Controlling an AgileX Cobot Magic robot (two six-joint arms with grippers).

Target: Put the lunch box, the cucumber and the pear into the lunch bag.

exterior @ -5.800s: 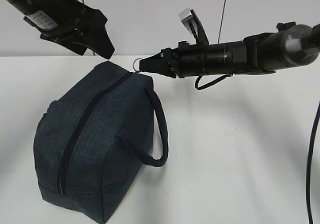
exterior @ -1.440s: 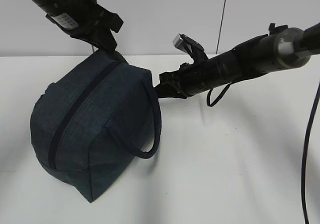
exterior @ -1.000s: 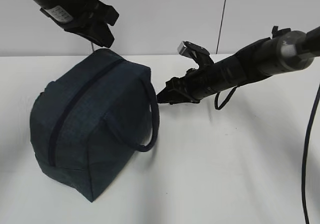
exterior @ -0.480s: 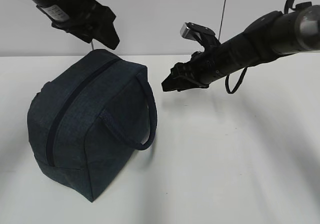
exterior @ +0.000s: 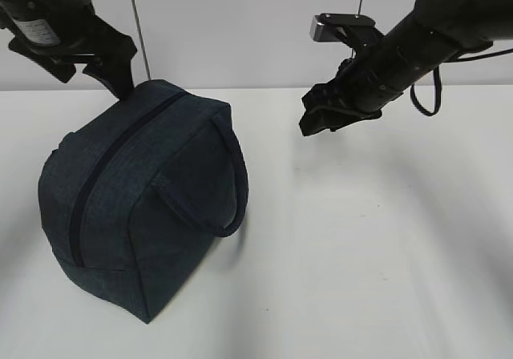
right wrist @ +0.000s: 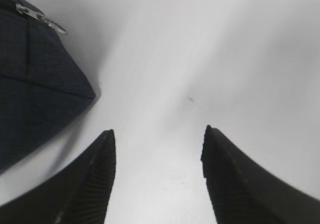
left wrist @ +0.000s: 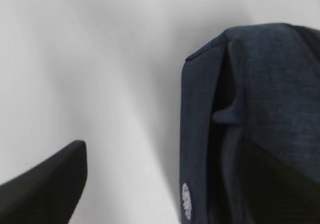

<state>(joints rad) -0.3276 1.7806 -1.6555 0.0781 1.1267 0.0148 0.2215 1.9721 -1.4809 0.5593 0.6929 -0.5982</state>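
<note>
The lunch bag is dark navy and stands on the white table at the left, its zipper shut and one loop handle hanging on its right side. My left gripper is at the bag's far top end. In the left wrist view its jaws stand wide open, one finger clear of the bag's end. My right gripper hangs open and empty in the air, right of the bag. Its wrist view shows bare table and the bag's corner with a silver pull. The lunch box, cucumber and pear are out of view.
The white table stretches to the right and front of the bag. A pale wall stands behind. A black cable loops under the right arm. A thin vertical rod stands behind the left gripper.
My right gripper has drawn away from the bag's handle side and moved down and to the right. My left gripper has moved left. The bag has shifted slightly left.
</note>
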